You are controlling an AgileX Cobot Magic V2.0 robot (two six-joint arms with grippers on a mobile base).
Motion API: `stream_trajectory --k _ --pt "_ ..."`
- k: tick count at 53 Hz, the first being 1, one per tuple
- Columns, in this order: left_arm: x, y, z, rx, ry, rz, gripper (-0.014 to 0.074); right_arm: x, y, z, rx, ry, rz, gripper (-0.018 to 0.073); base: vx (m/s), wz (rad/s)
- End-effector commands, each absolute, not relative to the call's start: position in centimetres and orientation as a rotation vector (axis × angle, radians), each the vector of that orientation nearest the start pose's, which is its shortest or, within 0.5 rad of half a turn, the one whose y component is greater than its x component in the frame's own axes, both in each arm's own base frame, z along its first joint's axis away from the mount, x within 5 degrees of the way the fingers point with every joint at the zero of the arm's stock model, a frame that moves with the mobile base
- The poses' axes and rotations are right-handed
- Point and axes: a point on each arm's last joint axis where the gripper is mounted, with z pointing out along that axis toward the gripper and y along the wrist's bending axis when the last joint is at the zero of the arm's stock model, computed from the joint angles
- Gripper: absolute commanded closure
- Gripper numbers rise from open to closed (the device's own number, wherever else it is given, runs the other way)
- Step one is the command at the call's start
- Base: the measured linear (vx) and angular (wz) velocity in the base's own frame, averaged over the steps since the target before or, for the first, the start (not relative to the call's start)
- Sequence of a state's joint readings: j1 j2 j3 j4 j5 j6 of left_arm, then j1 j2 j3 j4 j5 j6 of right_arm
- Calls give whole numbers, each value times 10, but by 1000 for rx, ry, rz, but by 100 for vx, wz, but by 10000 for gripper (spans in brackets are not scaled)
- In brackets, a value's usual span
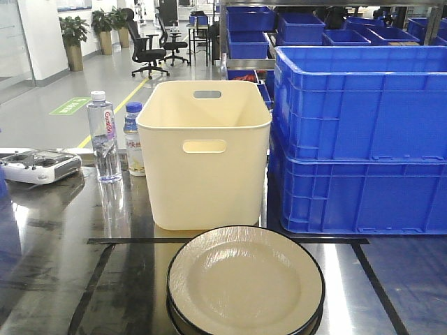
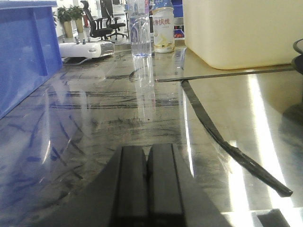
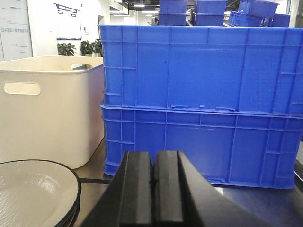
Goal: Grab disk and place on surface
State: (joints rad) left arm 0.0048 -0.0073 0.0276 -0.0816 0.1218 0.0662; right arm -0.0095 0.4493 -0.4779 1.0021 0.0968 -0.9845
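Waiting at the start line, by the look of it; nothing of the job appears done. The disks are a stack of cream plates with black rims (image 1: 245,283), sitting inside the black tape lines (image 1: 98,276) on the steel tabletop (image 1: 49,258), right in front of the cream bin (image 1: 204,153); the top plate lies untouched on the pile, so the grab and the set-down are both left to do.

Over to the arms; neither shows in the front view. The left gripper (image 2: 147,182) has its two black fingers pressed together with nothing between them; it sits low and level over bare steel, pointing along the table towards the water bottle (image 2: 140,28) and the remote controller (image 2: 85,48), with the plates only just peeking in at the right edge. The right gripper (image 3: 152,187) is likewise closed up and empty; it faces the stacked blue crates (image 3: 201,101), level, with the plate stack just beside it, lower left; that arm looks the nearer one for the pick.
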Motion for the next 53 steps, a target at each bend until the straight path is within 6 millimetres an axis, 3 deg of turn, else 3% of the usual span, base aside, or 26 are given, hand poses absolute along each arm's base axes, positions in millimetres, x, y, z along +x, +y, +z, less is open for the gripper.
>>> stream_trajectory --k 1,41,53 --pt "57 0 200 -14 1533 -16 598 99 2 349 -13 1458 28 568 0 0" --pt "57 0 200 -14 1533 -16 598 99 2 349 2 1458 47 568 0 0" --pt "57 0 200 -14 1533 -16 598 104 8 332 -14 1640 122 568 0 0"
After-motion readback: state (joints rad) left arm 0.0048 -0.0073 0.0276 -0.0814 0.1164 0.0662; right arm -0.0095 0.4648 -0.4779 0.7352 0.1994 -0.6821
